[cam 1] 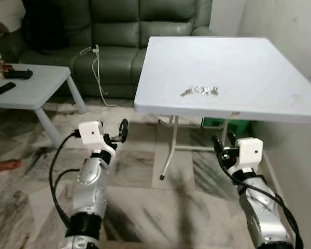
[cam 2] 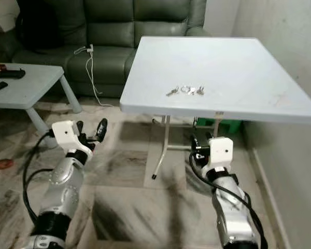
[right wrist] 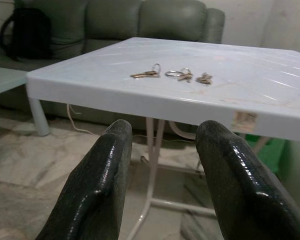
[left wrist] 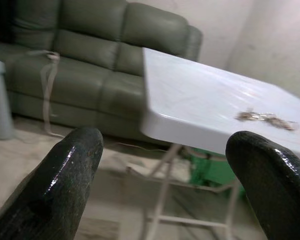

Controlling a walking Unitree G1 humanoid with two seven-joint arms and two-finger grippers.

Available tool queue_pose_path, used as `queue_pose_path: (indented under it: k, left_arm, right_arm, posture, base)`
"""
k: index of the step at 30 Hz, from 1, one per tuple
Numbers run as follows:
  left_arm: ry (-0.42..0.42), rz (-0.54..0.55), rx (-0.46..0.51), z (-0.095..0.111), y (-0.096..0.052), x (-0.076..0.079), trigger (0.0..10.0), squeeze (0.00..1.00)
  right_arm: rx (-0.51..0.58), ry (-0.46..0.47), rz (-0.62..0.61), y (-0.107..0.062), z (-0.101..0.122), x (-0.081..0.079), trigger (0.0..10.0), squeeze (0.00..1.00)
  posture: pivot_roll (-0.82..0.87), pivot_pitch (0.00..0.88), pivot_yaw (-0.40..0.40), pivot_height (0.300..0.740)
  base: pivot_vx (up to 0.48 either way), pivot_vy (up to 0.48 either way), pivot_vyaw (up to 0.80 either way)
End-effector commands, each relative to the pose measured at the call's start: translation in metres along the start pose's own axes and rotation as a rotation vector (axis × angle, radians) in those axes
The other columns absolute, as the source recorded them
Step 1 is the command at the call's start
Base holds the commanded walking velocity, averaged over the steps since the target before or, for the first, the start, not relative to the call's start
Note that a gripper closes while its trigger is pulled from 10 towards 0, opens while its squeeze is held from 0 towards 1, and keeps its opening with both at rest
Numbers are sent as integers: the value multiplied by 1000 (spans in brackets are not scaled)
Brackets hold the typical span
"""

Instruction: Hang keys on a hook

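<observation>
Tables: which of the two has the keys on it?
The taller white folding table, right in front of the robot by the wall, has the keys near its front edge. The low table by the sofa holds dark remotes instead.

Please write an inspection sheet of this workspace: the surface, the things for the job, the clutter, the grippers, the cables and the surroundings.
Surface: white square folding table, bare apart from the keys.
Job's things: small bunch of metal keys on rings lying flat near the table's front edge; no hook seen.
Clutter: black remote control and another black object on a low pale blue side table.
Grippers: left gripper and right gripper both open and empty, held in front of the table edge.
Cables: white cable hanging off the sofa.
Surroundings: green leather sofa, marble-pattern floor, white wall to the right, green box under the table.
</observation>
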State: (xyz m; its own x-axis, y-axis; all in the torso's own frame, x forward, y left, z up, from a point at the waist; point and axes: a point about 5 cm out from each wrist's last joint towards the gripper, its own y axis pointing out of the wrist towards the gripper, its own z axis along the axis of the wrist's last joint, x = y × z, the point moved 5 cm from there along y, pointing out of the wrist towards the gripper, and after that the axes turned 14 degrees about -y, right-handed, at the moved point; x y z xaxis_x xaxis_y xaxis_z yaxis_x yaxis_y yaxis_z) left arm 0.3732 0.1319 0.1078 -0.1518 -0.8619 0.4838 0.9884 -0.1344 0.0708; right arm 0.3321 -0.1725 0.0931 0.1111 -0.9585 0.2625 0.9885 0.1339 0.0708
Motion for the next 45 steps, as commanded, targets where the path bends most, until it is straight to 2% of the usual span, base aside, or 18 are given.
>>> queue_pose_path:
  k: [1, 11, 18, 19, 21, 25, 33, 45]
  left_arm:
    - [12, -11, 4, 2, 1, 2, 10000, 0]
    - [6, -15, -3, 1, 1, 3, 10000, 0]
    - [-9, -6, -19, -2, 1, 2, 10000, 0]
    - [-10, -6, -20, -2, 1, 2, 10000, 0]
    - [-12, -5, -22, -2, 1, 2, 10000, 0]
    - [-5, -13, -24, -2, 0, 2, 10000, 0]
    - [11, -36, -22, 0, -1, 2, 10000, 0]
    - [6, -35, -16, 1, 0, 4, 10000, 0]
  right_arm:
    - [20, 27, -6, 0, 4, 5, 10000, 1000]
    - [40, 32, 4, 0, 8, 3, 10000, 1000]
    - [19, -5, 1, 1, 5, 3, 10000, 1000]
    - [20, -9, 2, 1, 5, 3, 10000, 35]
    - [23, -7, 3, 1, 6, 3, 10000, 0]
    - [53, 17, -4, 1, 12, 6, 10000, 0]
    - [70, 10, -4, 2, 17, 8, 10000, 0]
    - [79, 8, 0, 2, 21, 8, 10000, 0]
  posture:
    - [-48, 0, -12, 740]
    - [-47, 0, -11, 740]
    - [-46, 0, -9, 740]
    - [-46, 0, -9, 740]
    - [-46, 0, -10, 740]
    - [-47, 0, -11, 740]
    - [-45, 0, -12, 740]
    - [-47, 0, -15, 740]
  base:
    - [0, 0, 0]
    - [0, 0, 0]
    - [0, 0, 0]
    - [0, 0, 0]
    - [0, 0, 0]
    - [0, 0, 0]
    - [0, 0, 0]
    - [279, 0, 0]
